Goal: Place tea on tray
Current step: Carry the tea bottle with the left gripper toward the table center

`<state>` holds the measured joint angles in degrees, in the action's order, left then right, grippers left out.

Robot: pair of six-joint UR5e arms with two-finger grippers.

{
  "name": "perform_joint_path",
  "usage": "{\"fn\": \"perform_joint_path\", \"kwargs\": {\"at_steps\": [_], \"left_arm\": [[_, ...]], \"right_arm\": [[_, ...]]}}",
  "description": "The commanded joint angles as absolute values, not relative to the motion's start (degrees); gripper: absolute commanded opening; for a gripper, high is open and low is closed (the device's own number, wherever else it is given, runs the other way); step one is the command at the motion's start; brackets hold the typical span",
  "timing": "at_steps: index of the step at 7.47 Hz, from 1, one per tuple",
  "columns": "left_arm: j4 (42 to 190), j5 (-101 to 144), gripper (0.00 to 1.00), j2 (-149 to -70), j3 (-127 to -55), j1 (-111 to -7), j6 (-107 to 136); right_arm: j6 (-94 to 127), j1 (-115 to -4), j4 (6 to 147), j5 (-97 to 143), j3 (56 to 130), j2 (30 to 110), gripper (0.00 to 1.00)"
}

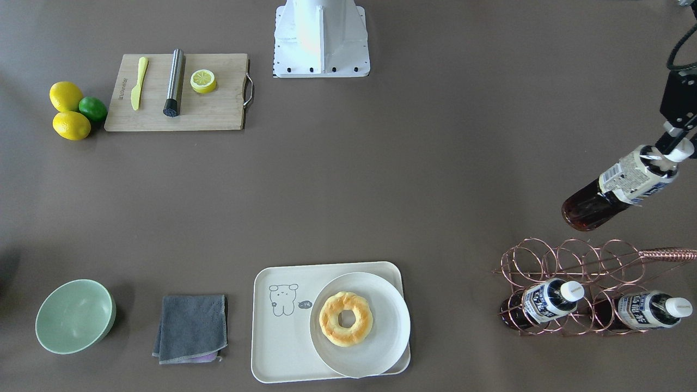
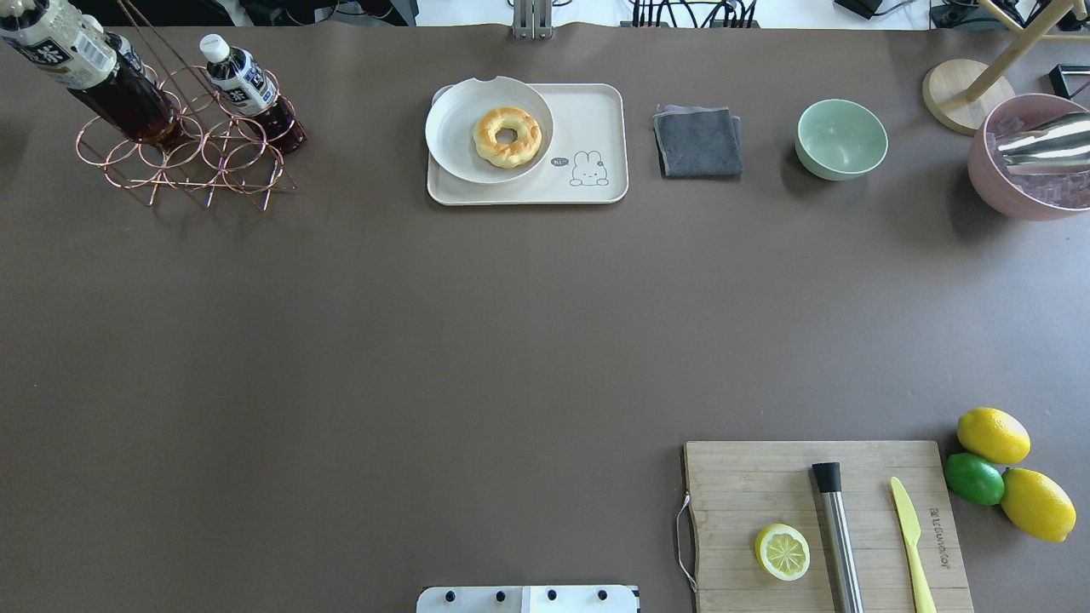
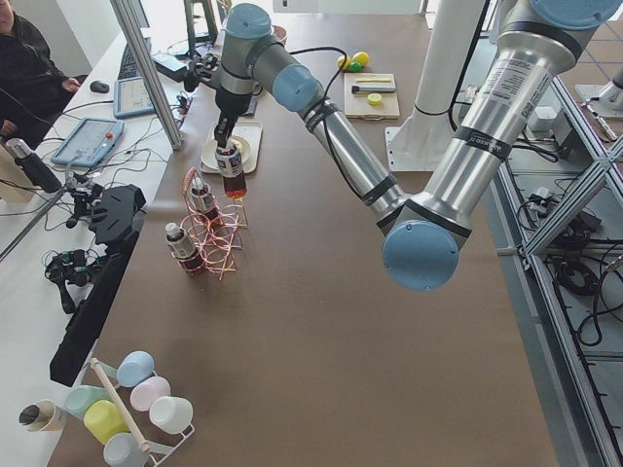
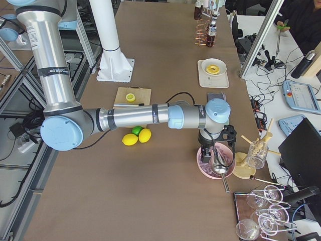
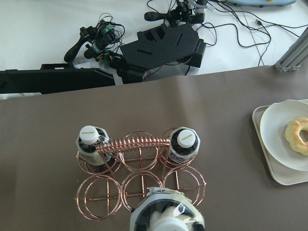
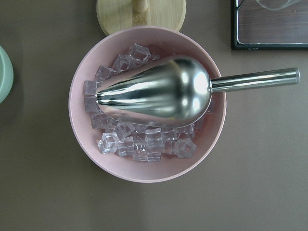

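Above the copper rack (image 1: 667, 253), at the table's far left corner, your left gripper (image 1: 677, 148) is clamped on the white-capped neck of the tea (image 1: 621, 188), which hangs cap-up in the air. Two other bottles (image 1: 550, 299) sit in the rack. The tray (image 1: 283, 348) lies to the right of the rack along the far edge and carries a round plate (image 1: 389, 337) with a doughnut (image 1: 346, 318). Your right gripper (image 4: 213, 149) hangs over a pink bowl (image 6: 144, 168) of ice holding a steel scoop (image 6: 154, 91). You cannot tell whether its fingers are parted or closed.

Left tool (image 1: 678, 148) pinches tea (image 1: 626, 182) (right tool (image 4: 216, 148) unreadable).
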<state>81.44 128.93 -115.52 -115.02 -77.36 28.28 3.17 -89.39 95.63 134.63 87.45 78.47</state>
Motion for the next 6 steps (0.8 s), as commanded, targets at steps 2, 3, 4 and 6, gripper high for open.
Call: {"fn": "perform_joint_path", "kwargs": {"at_steps": [2,3,4,6], "left_arm": [[74.66,118.69,0.0,-123.33,-121.29,-57.64,49.24],[69.05,112.82,0.0,-130.71,-120.33,-50.87,54.35],[66.73,108.07,0.0,-136.35,-117.97,-45.58,59.45],[66.71,102.68,0.0,-142.62,-113.05,-38.18,66.24]], "right_arm": [[2.9,-89.38,95.62,134.74,87.36,78.66,1.0],[3.07,-89.38,95.62,134.65,87.36,78.58,1.0],[2.82,-89.38,95.62,134.65,87.1,78.57,1.0],[2.9,-89.38,95.54,135.17,87.54,78.4,1.0]]}}
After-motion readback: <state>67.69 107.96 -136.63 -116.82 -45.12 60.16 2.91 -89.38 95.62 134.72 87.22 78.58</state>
